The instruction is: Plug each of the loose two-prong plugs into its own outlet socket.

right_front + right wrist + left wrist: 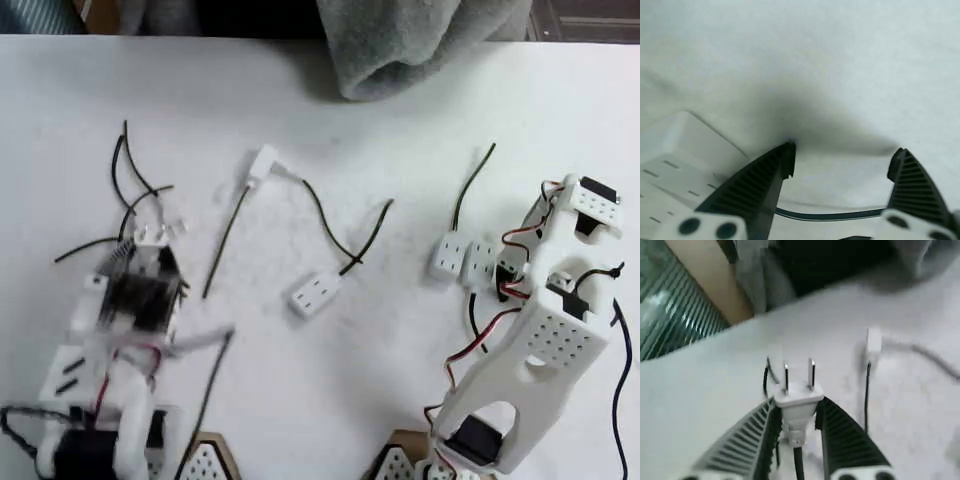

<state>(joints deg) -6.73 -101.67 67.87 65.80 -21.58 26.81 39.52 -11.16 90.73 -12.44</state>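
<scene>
More than two white plastic two-prong plugs on thin dark wires are in sight. The held plug is pinched at its body between the black ribbed fingers of the left gripper, its two metal prongs pointing away from the arm. This is over the left side of the white table, and whether it is touching the surface I cannot tell. Another plug lies flat nearer the middle, well apart from the gripper, with its wire trailing off.

A white rectangular outlet block rests alone near the table's centre. A pair of outlet blocks sits side by side over to the right.

The right gripper is low over the table by that pair, fingers spread wide with nothing between them but a black wire lying across the gap. One finger is just beside a block.

A grey cloth is bunched at the far edge.
</scene>
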